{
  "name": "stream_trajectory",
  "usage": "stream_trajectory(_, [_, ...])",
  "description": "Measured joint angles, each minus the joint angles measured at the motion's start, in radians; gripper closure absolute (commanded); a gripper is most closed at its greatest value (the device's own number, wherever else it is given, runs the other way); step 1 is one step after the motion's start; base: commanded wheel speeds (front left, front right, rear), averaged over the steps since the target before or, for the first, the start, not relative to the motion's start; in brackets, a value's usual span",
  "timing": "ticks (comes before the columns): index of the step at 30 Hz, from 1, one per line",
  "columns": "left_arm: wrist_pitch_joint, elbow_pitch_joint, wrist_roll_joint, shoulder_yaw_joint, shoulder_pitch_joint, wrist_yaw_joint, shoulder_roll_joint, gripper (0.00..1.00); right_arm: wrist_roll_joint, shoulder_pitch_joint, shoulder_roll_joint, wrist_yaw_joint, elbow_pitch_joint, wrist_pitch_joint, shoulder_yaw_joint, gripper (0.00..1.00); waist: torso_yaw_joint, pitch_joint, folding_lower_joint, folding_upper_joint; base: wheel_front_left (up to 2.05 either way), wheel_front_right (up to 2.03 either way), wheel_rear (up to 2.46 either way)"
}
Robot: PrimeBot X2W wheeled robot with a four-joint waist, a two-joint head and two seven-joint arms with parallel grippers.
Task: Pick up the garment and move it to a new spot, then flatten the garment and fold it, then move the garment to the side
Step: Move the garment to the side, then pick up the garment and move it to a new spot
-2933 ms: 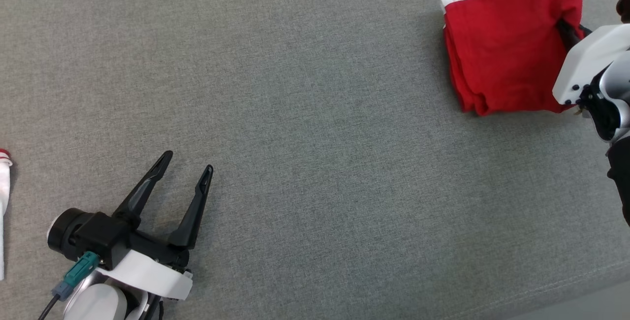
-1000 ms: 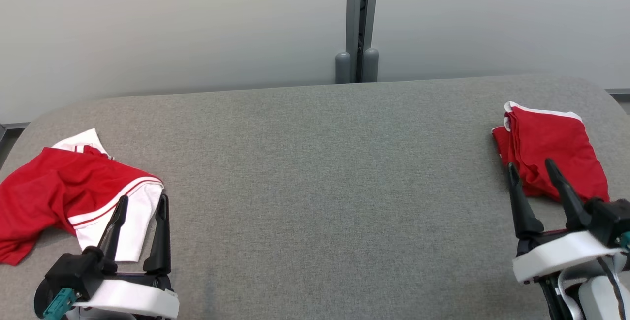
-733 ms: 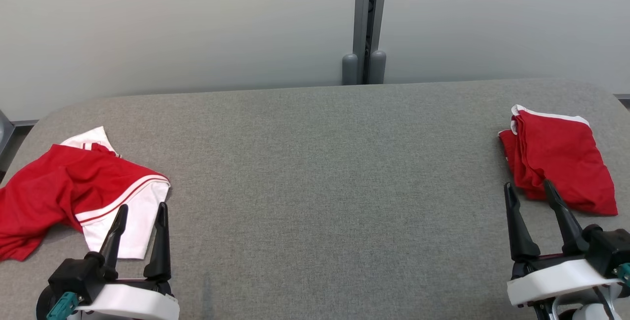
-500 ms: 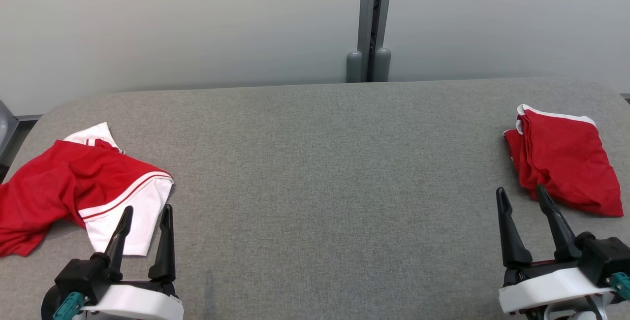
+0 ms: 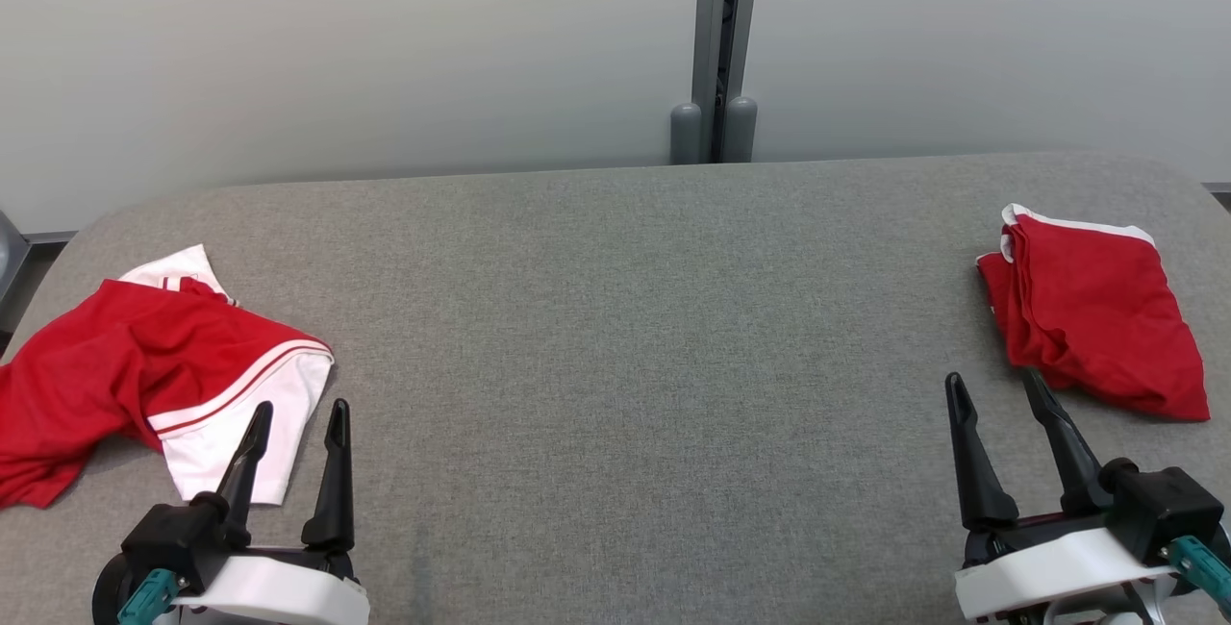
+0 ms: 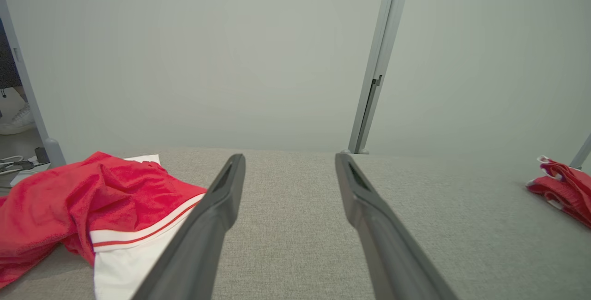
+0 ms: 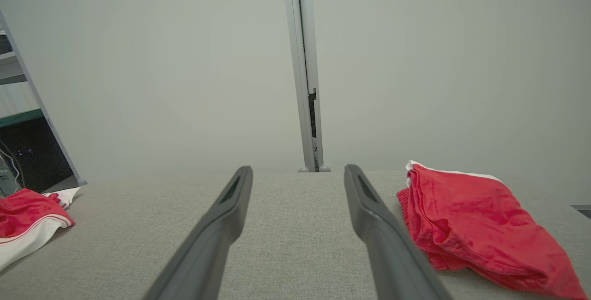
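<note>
- Two garments lie well apart: the crumpled red-and-white garment (image 5: 125, 365), far left, is judged awaiting pickup.
- Left gripper (image 5: 300, 409) is held wide, empty, beside its hem.
- Right gripper (image 5: 995, 380) is held wide, empty, near the folded red garment (image 5: 1096, 317), judged set aside.

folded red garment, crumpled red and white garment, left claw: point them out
folded red garment (image 5: 1096, 317): head view, middle of its top layer
crumpled red and white garment (image 5: 106, 361): head view, on the red part
left claw (image 5: 299, 409): head view, midway between its two fingertips
</note>
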Motion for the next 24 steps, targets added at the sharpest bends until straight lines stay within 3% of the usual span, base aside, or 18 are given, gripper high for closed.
stream_trajectory(15, [0.0,0.01,-0.001,-0.011,-0.002,0.0,0.001,0.0,0.0,-0.002,0.003,0.0,0.016,0.0,0.015,0.0,0.007,0.001,0.0,0.0,0.0,0.0,0.0])
stream_trajectory(24, [0.0,0.04,-0.001,-0.002,-0.005,0.0,0.002,0.0,0.0,-0.003,0.004,0.0,0.026,-0.001,0.026,0.0,0.068,-0.002,0.0,0.0,0.0,0.0,0.0])
